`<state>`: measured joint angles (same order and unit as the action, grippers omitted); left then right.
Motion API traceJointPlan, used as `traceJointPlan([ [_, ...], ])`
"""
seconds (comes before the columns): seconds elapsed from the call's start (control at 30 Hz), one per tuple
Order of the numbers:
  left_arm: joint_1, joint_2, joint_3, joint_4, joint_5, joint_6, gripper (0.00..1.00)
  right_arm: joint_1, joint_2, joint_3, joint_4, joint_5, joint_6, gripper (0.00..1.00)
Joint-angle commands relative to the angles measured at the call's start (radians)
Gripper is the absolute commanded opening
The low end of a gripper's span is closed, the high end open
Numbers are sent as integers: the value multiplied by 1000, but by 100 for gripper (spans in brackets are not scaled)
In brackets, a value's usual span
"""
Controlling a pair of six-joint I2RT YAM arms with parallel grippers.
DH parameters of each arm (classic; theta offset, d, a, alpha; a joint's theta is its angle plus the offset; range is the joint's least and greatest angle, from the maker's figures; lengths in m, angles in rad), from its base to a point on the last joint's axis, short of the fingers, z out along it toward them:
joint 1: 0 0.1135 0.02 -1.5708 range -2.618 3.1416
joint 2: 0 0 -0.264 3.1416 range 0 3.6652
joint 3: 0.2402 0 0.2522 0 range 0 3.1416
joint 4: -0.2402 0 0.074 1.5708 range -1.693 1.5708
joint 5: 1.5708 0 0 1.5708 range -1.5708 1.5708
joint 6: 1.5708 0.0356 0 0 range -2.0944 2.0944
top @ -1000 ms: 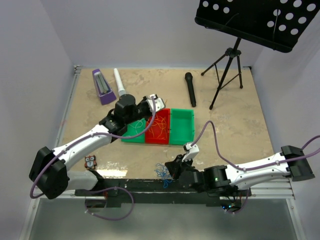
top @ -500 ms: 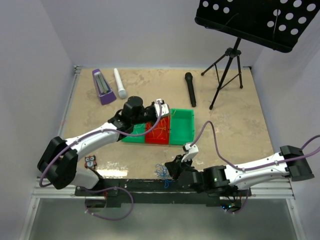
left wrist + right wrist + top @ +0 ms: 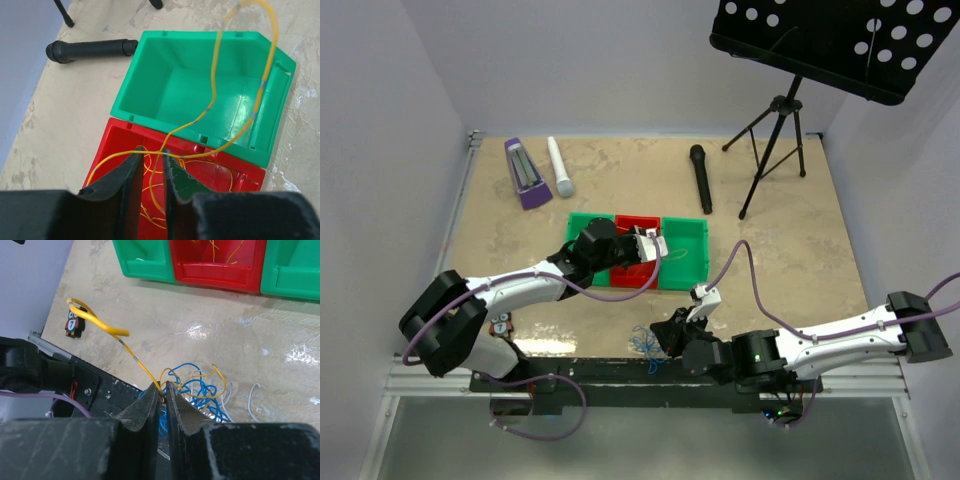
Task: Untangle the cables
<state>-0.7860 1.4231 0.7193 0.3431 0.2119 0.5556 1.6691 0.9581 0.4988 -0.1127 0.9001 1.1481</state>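
**Left gripper** [image 3: 152, 152]: the jaws are set narrowly apart, and a yellow cable loop [image 3: 213, 75] is threaded through the gap rather than clamped. From the fingertips the loop is carried out over the rim of the red bin [image 3: 116, 134], where further yellow cables are already coiled. It then arches across the right-hand green bin [image 3: 165, 85], in which nothing else is seen.

**Right gripper** [image 3: 162, 385]: the jaws are closed almost fully on a yellow strand [image 3: 102, 326], which is pinched at the fingertips and drawn up and away to the left. Directly beneath and just beyond the fingertips lies the tangle [image 3: 200, 390] of blue and yellow cables, at the near edge of the tabletop [image 3: 200, 310]. A white cable [image 3: 252, 395] is seen just beside it.

**Progress:** the task is judged partly done. Some yellow cables are sorted into the red bin, while the blue, the white and at least one yellow cable are left to be separated.
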Motion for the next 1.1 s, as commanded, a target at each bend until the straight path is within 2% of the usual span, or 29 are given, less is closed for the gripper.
traceJointPlan([
  [0.0, 33, -32, 32, 36, 46, -173, 31, 6, -21, 20, -1, 36, 6, 15],
  [0.03, 42, -33, 43, 24, 66, -222, 34, 4, -21, 21, -2, 36, 6, 15],
  [0.1, 53, -41, 63, -30, 136, -293, 42, 4, -18, 20, 2, 33, -1, 23],
  [0.23, 53, -59, 71, -88, 187, -327, 49, 4, -9, 18, 8, 30, -1, 48],
  [0.37, 70, -96, 66, -89, 118, -394, 57, 4, 5, 27, 7, 26, -8, 55],
  [0.53, 126, -130, 106, -108, 127, -516, 60, 4, 25, 66, -56, 28, -19, 63],
  [0.6, 129, -148, 129, -156, 179, -478, 58, 4, 30, 87, -100, 36, -2, 65],
  [0.67, 128, -170, 135, -225, 268, -371, 56, 4, 13, 107, -113, 27, -22, 68],
  [0.8, 129, -214, 132, -375, 314, -197, 53, 4, -36, 170, -169, 14, -21, 79],
  [0.97, 131, -256, 111, -541, 452, -56, 51, 3, -32, 286, -453, 60, 149, 84],
  [1.07, 131, -262, 83, -578, 461, 10, 50, 0, -27, 348, -583, 108, 251, 84],
])
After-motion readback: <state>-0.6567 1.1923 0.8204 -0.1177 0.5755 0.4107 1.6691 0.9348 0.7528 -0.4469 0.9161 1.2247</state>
